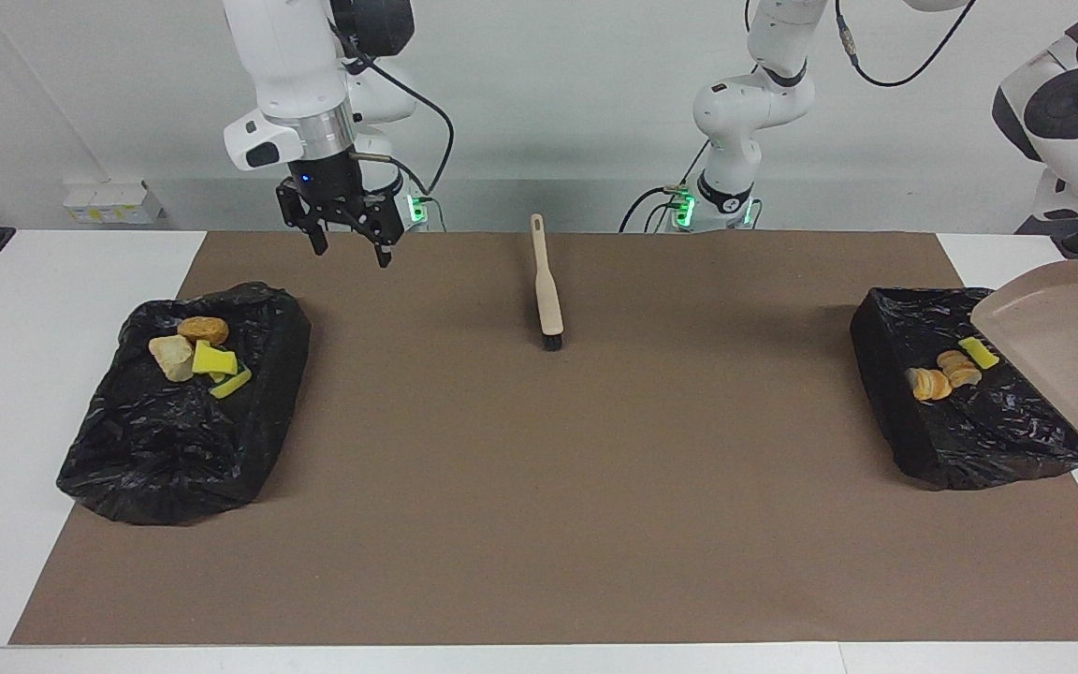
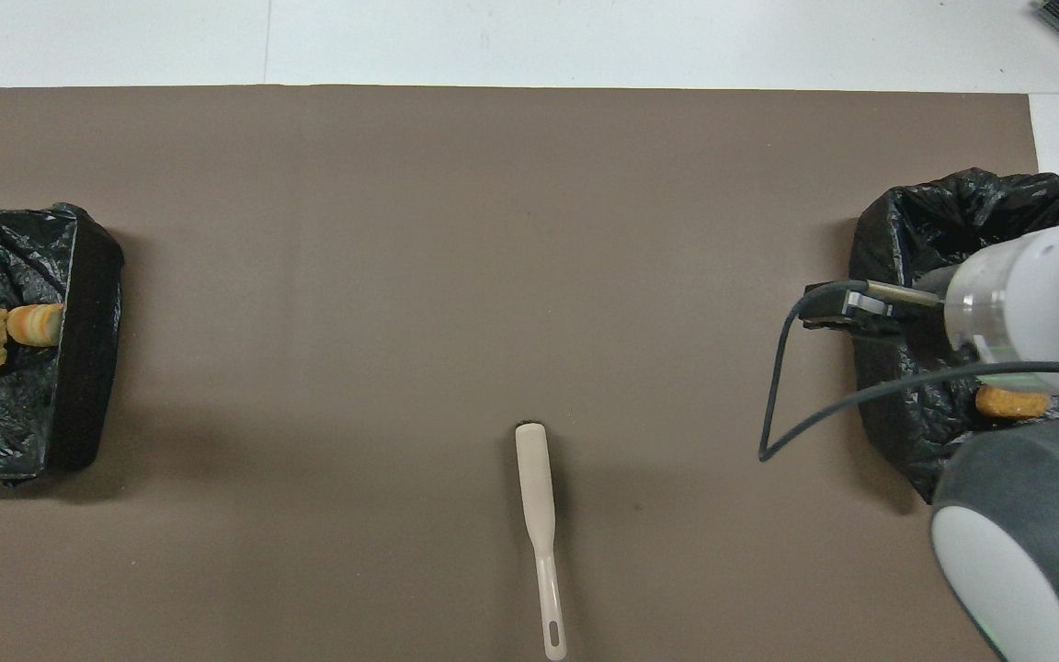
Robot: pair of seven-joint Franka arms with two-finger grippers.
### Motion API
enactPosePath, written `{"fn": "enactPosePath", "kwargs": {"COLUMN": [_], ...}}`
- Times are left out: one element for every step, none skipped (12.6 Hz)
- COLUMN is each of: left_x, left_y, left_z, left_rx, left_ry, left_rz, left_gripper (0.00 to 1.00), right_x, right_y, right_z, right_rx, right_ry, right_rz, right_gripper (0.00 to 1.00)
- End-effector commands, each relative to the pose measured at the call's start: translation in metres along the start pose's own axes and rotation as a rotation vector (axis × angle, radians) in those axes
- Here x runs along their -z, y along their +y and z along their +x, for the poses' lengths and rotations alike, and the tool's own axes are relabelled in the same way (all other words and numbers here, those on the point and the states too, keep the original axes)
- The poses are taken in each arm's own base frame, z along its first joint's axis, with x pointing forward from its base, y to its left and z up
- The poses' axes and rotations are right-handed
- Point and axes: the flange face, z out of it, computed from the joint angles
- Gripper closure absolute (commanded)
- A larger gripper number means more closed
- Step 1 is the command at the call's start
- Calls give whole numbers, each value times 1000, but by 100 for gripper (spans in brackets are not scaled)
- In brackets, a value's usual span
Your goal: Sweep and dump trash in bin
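Facing view. Right gripper (image 1: 344, 245) hangs high over the mat (image 1: 539, 487) edge nearest the robots, toward the right arm's end; its fingers are spread wide and hold nothing. Brush (image 1: 548, 292) lies flat on the mat mid-table, handle toward the robots, bristles at the end farther from them, well apart from that gripper. Right bin (image 1: 174, 449) (black-lined, at the right arm's end) holds four pieces of trash (image 1: 197, 351) in a close clump: two yellow, one brown, one cream. Left bin (image 1: 979, 440) (at the left arm's end) holds three more: two tan ridged lumps and a yellow scrap. Dustpan (image 1: 1063, 342) is held aloft, tilted, over the left bin, its lip just above the yellow scrap. Its handle end runs off the frame under the left arm (image 1: 1072, 103), so the left gripper itself is out of sight; it is closed, gripping the dustpan.

Overhead view. Brush (image 2: 537, 501) lies in the part of the mat (image 2: 401, 230) near the robots. Left bin (image 2: 88, 368) shows the tan lumps (image 2: 5, 329). The right arm (image 2: 1035, 303) covers much of the right bin (image 2: 952, 216); only one brown piece (image 2: 1012, 402) shows there.
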Motion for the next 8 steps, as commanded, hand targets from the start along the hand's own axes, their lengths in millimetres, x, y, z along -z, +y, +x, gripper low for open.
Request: {"fn": "enactPosePath", "kwargs": {"left_x": [8, 26, 37, 51, 67, 76, 93, 103], "left_y": [9, 11, 14, 15, 17, 19, 22, 24], "left_z": [17, 40, 59, 81, 100, 115, 137, 152], "left_rx": [85, 127, 200, 232, 279, 353, 392, 434], "left_ry": [159, 211, 260, 295, 318, 355, 386, 389], "left_rz": [-120, -157, -204, -244, -266, -305, -334, -350], "left_gripper": [100, 100, 100, 100, 100, 100, 100, 100], "right_x": [11, 16, 18, 19, 30, 34, 32, 28], "right_y": [44, 57, 69, 81, 92, 96, 97, 100], "right_z": [3, 3, 4, 9, 16, 21, 23, 22], "right_rx": [56, 91, 118, 138, 147, 166, 177, 169], "right_ry": [-28, -36, -44, -45, -25, -24, -25, -38], "right_rz": [-14, -12, -11, -8, -1, 2, 6, 7], "right_gripper": [0, 0, 0, 0, 0, 0, 0, 0]}}
